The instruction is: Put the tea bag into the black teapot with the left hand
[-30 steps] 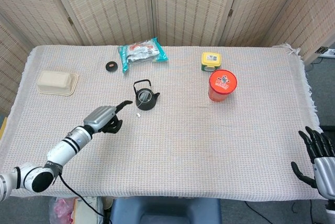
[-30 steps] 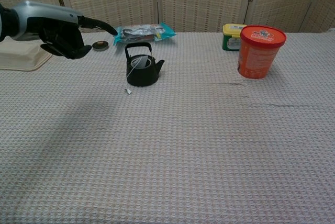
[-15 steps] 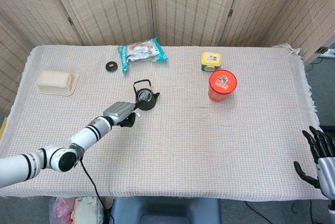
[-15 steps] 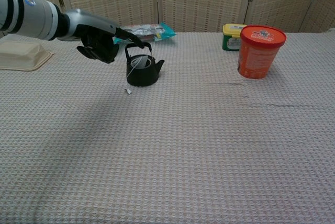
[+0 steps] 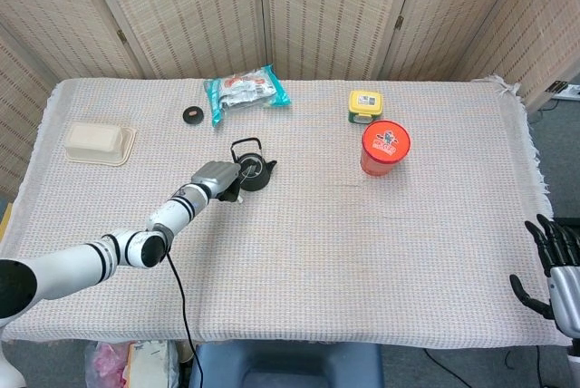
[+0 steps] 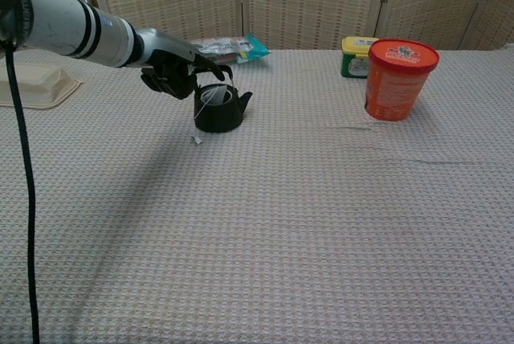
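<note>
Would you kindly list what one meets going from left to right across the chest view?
Beige tray → left hand → black teapot → yellow-lidded green tub → red canister.

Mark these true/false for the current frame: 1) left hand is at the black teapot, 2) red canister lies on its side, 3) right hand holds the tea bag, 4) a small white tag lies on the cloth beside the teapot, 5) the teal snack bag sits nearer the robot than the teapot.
1) True: the left hand is right at the black teapot.
2) False: the red canister stands upright.
3) False: the right hand hangs off the table edge with nothing in it.
4) True: the white tag lies just beside the pot.
5) False: the teal snack bag lies behind the teapot.
</note>
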You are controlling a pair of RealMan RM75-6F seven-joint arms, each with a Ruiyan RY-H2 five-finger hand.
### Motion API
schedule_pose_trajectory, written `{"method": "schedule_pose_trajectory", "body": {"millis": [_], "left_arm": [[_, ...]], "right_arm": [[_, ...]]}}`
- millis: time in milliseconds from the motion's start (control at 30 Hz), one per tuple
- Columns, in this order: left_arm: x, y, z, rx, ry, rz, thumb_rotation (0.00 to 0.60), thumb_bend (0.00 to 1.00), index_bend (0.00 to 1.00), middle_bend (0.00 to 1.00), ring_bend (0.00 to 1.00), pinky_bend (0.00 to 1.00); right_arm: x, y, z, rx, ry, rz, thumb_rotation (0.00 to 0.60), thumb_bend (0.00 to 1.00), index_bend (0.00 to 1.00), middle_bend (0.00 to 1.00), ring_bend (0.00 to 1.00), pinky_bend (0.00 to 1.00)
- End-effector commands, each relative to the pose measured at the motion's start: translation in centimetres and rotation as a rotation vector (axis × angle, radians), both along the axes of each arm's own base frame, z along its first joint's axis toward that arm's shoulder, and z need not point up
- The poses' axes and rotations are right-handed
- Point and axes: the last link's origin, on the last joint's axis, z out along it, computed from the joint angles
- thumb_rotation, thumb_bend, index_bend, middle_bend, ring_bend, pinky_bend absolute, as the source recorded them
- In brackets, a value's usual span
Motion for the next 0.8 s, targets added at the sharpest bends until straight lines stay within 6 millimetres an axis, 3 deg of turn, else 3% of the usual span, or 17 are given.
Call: {"method": "schedule_pose_trajectory", "body": {"millis": [33, 800], "left_arm": [[-0.4, 0.4, -0.4, -0.005, 0.01, 0.015, 0.6, 1.0, 0.01, 1.0, 1.0, 1.0], [-1.9, 1.0, -2.6, -0.041, 0.015, 0.033, 0.6, 1.0, 0.05, 1.0, 1.0, 1.0]], "right_arm": [[0.0, -0.1, 0.0, 0.0, 0.001, -0.002, 0.6, 0.28, 0.0, 0.0, 0.0, 0.0], [0.0, -0.2, -0.1, -0.003, 0.007, -0.008, 0.6, 0.28, 0.0, 0.0, 0.0, 0.0]]}}
